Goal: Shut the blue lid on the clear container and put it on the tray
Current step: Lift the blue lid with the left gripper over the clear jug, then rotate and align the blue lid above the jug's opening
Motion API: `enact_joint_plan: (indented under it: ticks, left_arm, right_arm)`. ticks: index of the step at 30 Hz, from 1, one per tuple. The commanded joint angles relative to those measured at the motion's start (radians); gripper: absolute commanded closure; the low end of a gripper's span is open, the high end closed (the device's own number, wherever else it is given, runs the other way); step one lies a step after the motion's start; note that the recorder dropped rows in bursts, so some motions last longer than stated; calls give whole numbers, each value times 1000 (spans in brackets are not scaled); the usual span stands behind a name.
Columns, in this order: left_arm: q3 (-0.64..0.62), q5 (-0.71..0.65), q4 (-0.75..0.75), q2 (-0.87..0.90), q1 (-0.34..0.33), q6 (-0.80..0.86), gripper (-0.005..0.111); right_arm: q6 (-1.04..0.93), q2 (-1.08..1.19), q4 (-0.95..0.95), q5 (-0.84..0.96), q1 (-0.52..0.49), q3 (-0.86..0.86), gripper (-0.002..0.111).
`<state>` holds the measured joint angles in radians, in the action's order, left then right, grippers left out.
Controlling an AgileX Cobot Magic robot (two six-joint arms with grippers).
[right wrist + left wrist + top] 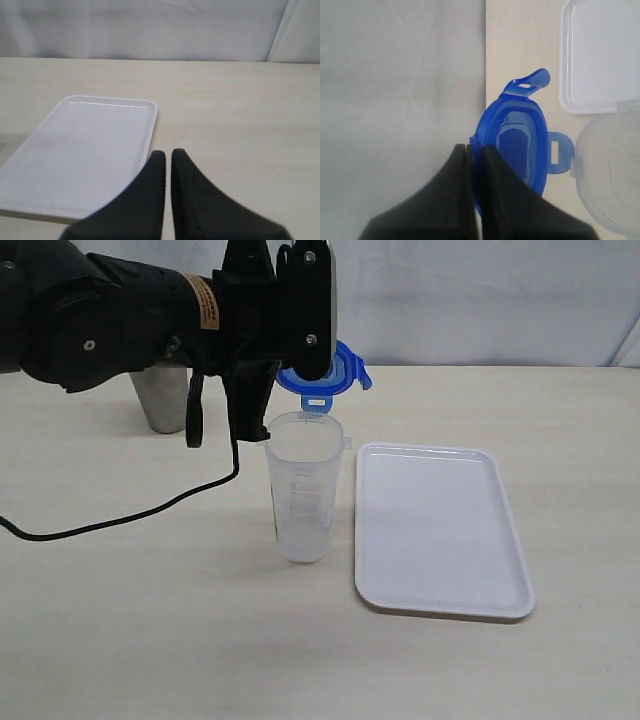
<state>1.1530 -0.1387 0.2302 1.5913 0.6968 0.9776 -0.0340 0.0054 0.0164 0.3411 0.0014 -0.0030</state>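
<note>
My left gripper (312, 375) is shut on the rim of the blue lid (345, 370), holding it on edge in the air just above and behind the open mouth of the clear container (303, 490). The container stands upright on the table, left of the white tray (440, 530). The left wrist view has the gripper (476, 150) pinching the lid (515, 145), with the container's mouth (612, 170) and a tray corner (600, 55) beyond. My right gripper (167, 154) is shut on nothing, above the table beside the tray (85, 150); it is outside the exterior view.
A grey steel cup (160, 400) stands at the back left, partly behind the left arm. A black cable (130, 515) trails from that arm across the table's left side. A white backdrop closes off the far edge.
</note>
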Motion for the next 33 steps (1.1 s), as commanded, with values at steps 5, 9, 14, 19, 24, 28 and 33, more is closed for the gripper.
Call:
enact_joint_plan:
  ticks: [5,9,14,19,24,28,33]
  left_arm:
    - [-1,-46,19,-29,2,-10,107]
    - [-1,-32,21,-29,2,-12,107]
    - [-1,17,21,-29,2,-13,107]
    - [-1,70,20,-23,-18,-57,107]
    - [-1,113,11,8,-70,-95,107]
    - [-1,63,-5,9,-60,-94,107]
    - [-1,33,-3,9,-33,-87,107]
  right_arm:
    - [5,-5,2,2,1,3,104]
    - [5,-5,2,2,1,3,104]
    - [5,-5,2,2,1,3,104]
    - [5,-5,2,2,1,3,104]
    - [5,-5,2,2,1,3,104]
    - [5,-5,2,2,1,3,104]
    - [5,-5,2,2,1,3,104]
